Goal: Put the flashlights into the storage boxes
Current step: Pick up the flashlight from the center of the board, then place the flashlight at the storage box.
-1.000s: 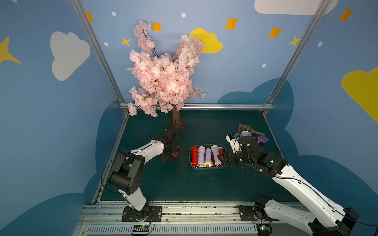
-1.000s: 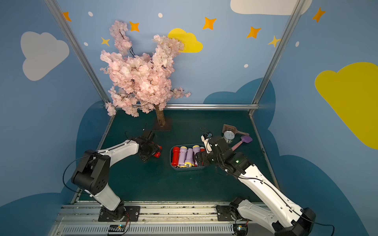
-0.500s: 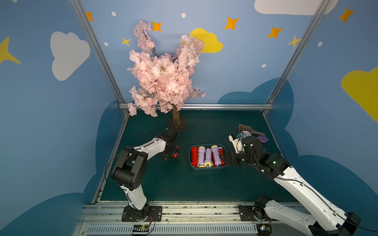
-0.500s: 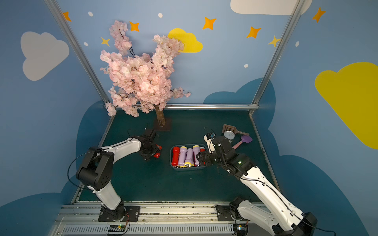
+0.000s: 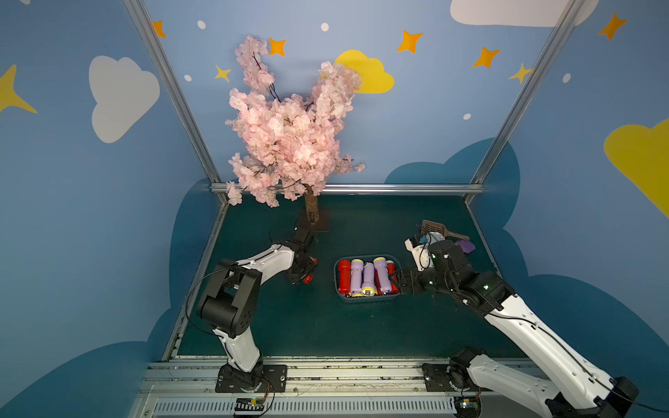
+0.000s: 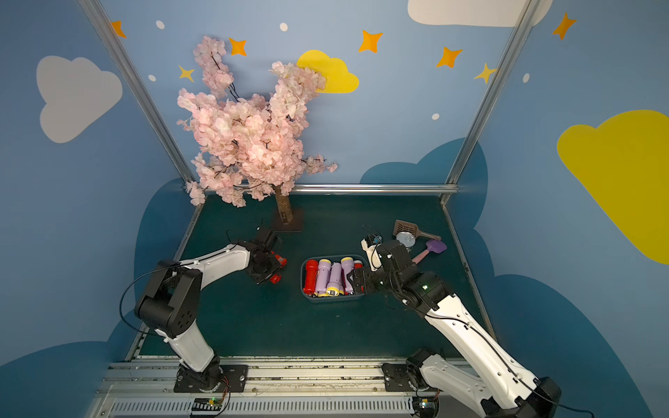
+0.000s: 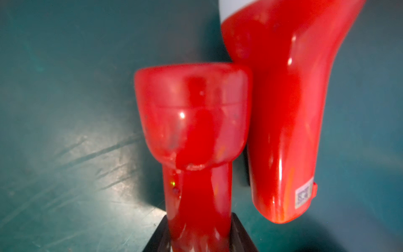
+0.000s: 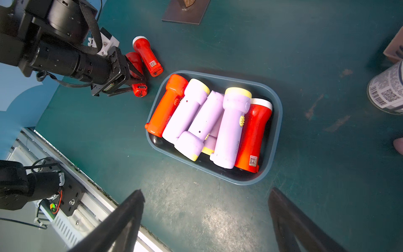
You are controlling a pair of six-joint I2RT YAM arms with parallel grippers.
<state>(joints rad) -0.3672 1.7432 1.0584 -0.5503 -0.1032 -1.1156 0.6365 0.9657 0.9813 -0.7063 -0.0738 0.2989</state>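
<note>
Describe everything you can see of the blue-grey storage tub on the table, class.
The tub is a shallow blue-grey rectangular tray with rounded corners, seemingly smooth plastic. It sits level on the green table, roughly mid-table. It is packed: red flashlights lie at either end of the row, lilac yellow-headed flashlights between them, the middle one reversed and resting over another beneath. Only table and flashlights visibly touch it.

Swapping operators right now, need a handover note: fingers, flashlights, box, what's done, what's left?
Left gripper: fingers either side of a red flashlight lying on the mat; clamped or not, can't tell.
Right gripper: open, empty, near the storage box.
Done: at least five flashlights lie in the box, two red, three lilac.
Left: that red flashlight, plus a second red flashlight right beside it on the mat.
</note>
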